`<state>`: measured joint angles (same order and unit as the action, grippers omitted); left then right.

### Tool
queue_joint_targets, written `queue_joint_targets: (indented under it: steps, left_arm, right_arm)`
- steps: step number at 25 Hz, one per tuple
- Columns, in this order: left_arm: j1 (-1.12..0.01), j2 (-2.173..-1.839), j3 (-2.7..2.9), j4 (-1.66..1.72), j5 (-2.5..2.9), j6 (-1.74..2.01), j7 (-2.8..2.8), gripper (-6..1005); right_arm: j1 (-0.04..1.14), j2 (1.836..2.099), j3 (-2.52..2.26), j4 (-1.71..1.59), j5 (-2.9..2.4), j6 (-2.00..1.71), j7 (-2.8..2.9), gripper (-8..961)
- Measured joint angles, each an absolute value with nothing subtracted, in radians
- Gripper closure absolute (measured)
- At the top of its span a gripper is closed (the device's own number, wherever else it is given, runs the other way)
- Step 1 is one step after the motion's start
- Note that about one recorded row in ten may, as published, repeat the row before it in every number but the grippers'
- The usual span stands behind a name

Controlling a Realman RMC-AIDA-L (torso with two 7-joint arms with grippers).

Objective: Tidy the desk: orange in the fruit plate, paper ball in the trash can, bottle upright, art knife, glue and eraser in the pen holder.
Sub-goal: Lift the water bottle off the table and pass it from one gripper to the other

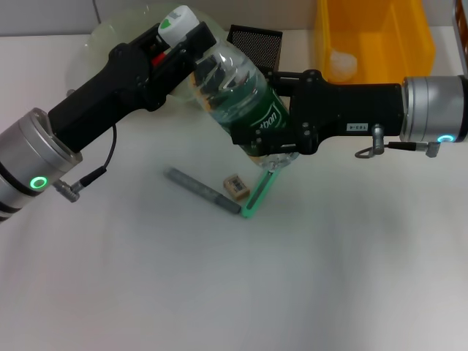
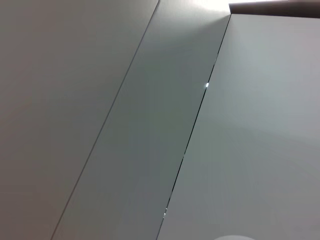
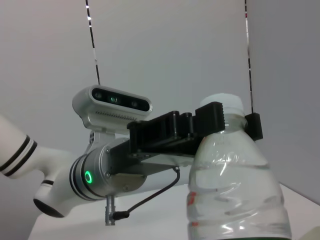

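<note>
Bottle, tilted above mid-worktop, clear thin plastic with some water inside: judged light, crushable and slippery. Left gripper fingers clamp the neck below the cap; right gripper fingers grip the labelled lower body, the stiffer holds.

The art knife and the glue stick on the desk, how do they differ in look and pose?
The art knife is grey and lies flat, bare on the desk; the glue stick is translucent green, its far end hidden under the bottle that the left tool and right tool hold. The art knife slants one way, the glue stick the other, their near ends meeting in a V. Both are slim sticks, still outside the pen holder.
</note>
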<state>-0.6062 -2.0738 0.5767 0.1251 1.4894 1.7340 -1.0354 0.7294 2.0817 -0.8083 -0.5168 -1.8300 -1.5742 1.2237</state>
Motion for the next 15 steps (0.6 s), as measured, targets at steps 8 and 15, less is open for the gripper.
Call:
queue_joint_targets:
  steps: [8,15]
  left_arm:
    - [-0.606,-2.073,0.577,0.123,1.482,1.737,-1.037,559]
    - [-0.606,-2.072,0.577,0.121,1.481,1.737,-1.040,555]
  right_arm:
    - [0.735,2.080,-0.822,-0.515,-1.829,-1.576,1.242,193]
    - [0.736,2.080,-0.822,-0.521,-1.833,-1.570,1.252,193]
